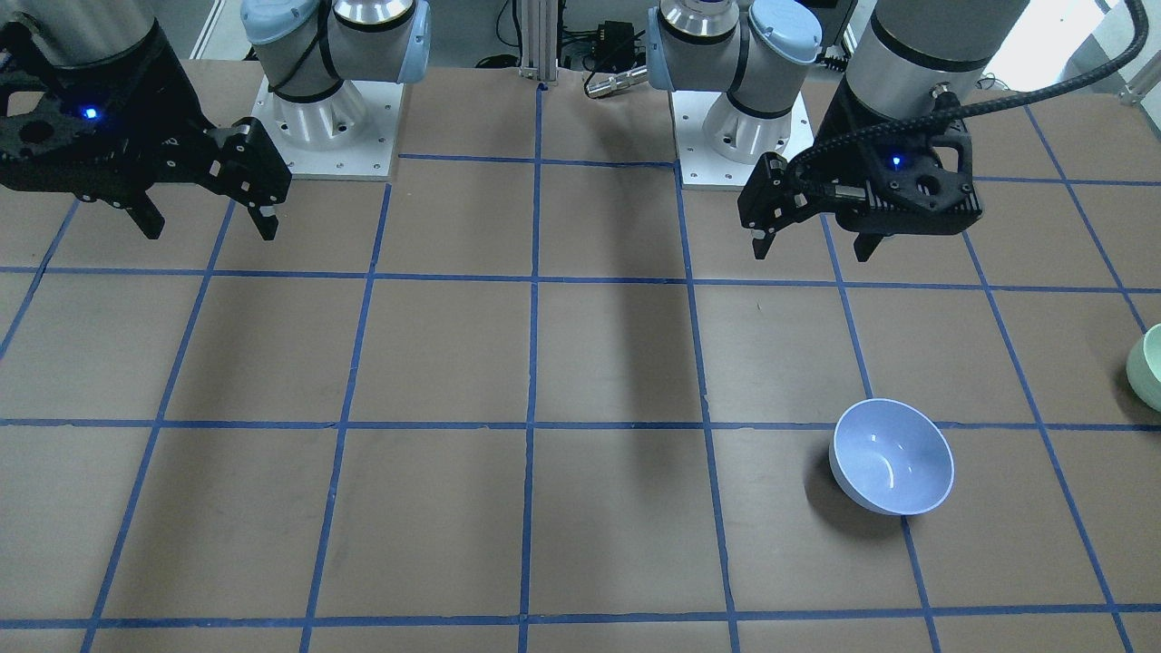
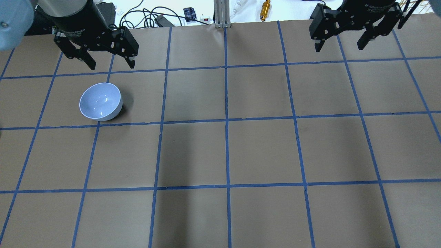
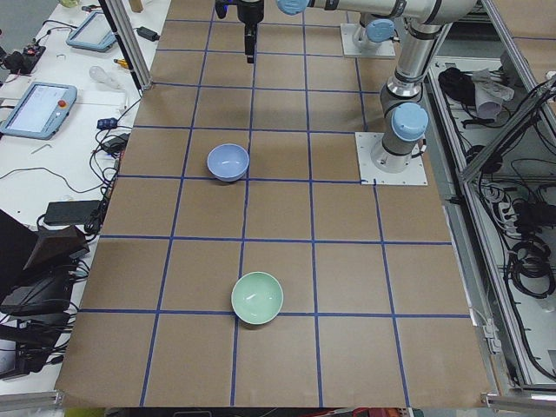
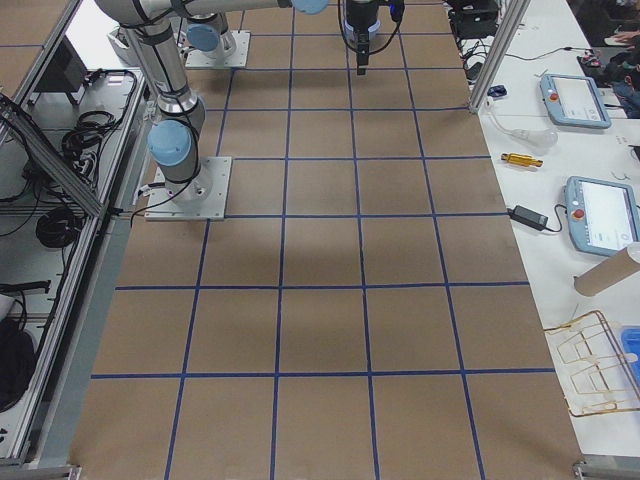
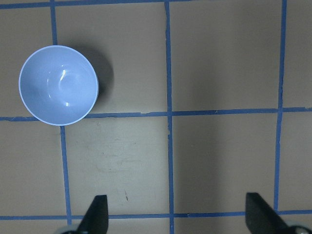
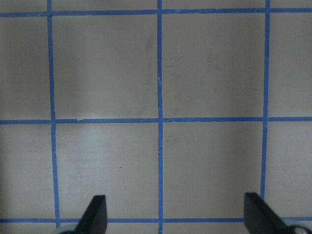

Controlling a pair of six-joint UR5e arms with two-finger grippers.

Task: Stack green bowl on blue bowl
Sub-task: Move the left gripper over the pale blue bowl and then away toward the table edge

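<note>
Front-facing view: you see the left gripper and the right gripper both released, holding nothing, above the bench. The blue bowl stands upright near the left gripper. The green bowl is cut off at the frame edge.
Exterior left view: the green bowl stands upright, well apart from the blue bowl, towards the bench's near end.

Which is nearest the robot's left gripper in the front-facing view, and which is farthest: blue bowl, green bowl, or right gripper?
From the left gripper:
1. blue bowl, just below it in the view, toward the camera.
2. green bowl, at the view's right edge, partly cut off.
3. right gripper, far across at the view's left.
</note>
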